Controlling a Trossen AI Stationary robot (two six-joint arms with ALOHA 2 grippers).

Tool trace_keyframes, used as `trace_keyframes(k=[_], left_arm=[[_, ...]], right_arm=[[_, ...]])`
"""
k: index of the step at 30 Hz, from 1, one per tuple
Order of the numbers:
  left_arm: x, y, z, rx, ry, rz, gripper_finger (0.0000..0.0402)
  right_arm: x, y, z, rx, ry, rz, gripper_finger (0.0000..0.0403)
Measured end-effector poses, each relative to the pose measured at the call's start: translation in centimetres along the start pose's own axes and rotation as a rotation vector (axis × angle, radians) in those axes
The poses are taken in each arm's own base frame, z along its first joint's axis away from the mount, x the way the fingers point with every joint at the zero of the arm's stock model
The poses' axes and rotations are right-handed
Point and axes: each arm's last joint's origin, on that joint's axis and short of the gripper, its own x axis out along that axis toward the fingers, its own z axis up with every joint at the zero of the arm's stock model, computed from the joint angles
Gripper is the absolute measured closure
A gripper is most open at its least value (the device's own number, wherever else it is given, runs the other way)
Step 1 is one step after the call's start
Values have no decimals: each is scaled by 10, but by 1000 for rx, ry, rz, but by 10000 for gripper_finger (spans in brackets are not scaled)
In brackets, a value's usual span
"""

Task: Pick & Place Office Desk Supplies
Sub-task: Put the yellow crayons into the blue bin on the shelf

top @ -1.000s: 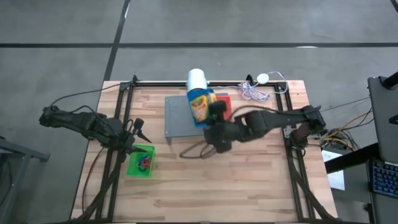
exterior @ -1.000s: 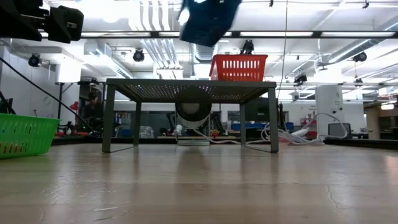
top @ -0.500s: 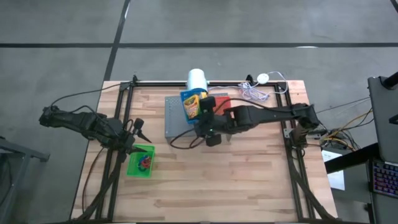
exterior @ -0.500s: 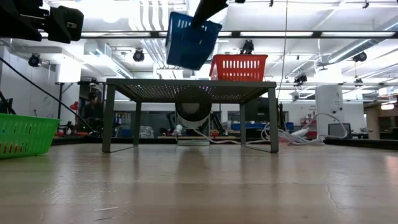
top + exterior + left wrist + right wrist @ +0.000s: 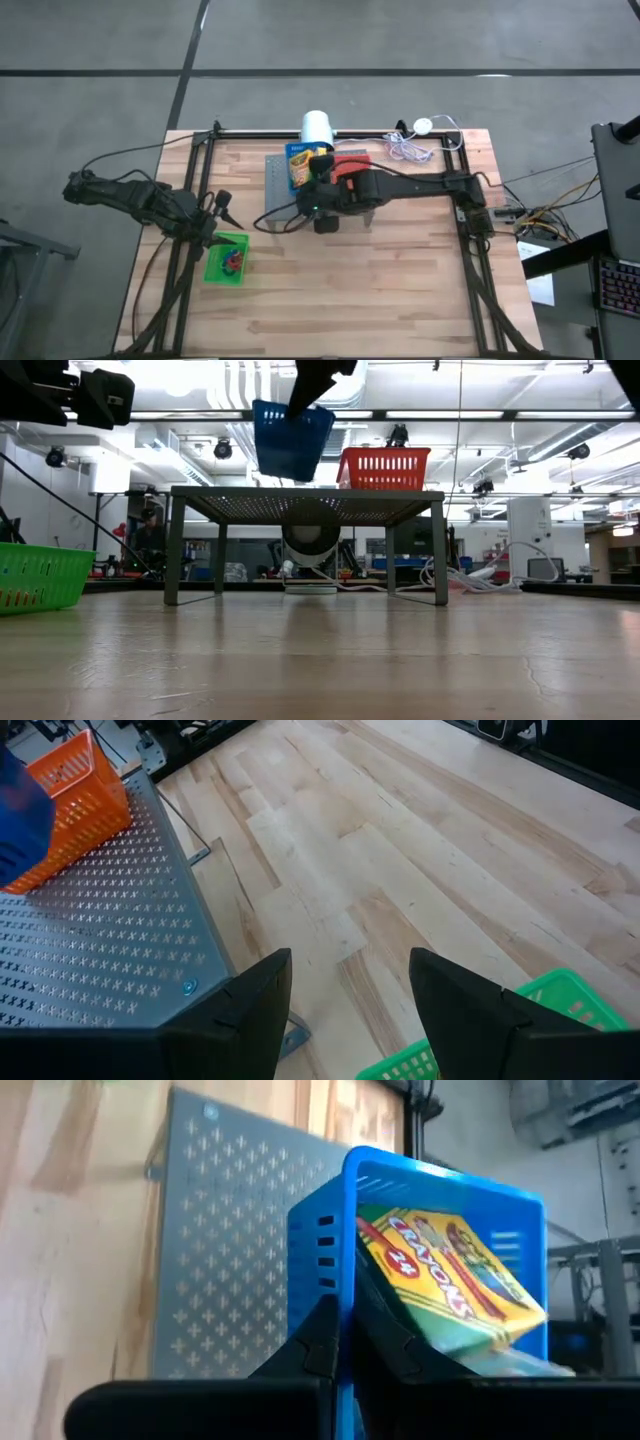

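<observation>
Three mesh baskets show: a green basket [image 5: 226,259] at the lower left of the high view with small red and blue bands [image 5: 233,261] inside, too small to count, a red basket [image 5: 384,468] on the grey perforated stand [image 5: 305,505], and a blue basket [image 5: 291,439] raised above that stand, holding one crayon box [image 5: 450,1285]. The right gripper [image 5: 345,1342], near the centre of the high view, is clamped on the blue basket's wall, and its lower end hides behind the fingers. The left gripper [image 5: 348,982], by the green basket, stands half open and holds nothing.

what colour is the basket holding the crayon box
Blue basket, crayon box inside; clearest in the right wrist view.
</observation>
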Motion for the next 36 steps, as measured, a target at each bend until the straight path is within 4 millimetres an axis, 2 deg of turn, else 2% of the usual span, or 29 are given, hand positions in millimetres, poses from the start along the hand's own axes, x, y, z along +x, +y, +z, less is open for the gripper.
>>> trace_keyframes(k=[7, 11, 15, 23, 36], left_arm=[[0, 0, 0, 0, 0, 0, 193], [0, 0, 0, 0, 0, 0, 193], [0, 0, 0, 0, 0, 0, 193], [0, 0, 0, 0, 1, 0, 193], [0, 0, 0, 0, 1, 0, 193]], right_arm=[[14, -2, 8, 52, 124, 23, 392], [18, 0, 6, 32, 133, 53, 392], [17, -4, 5, 133, 117, 144, 392], [21, -3, 4, 126, 132, 137, 392], [38, 8, -7, 116, 216, 104, 392]])
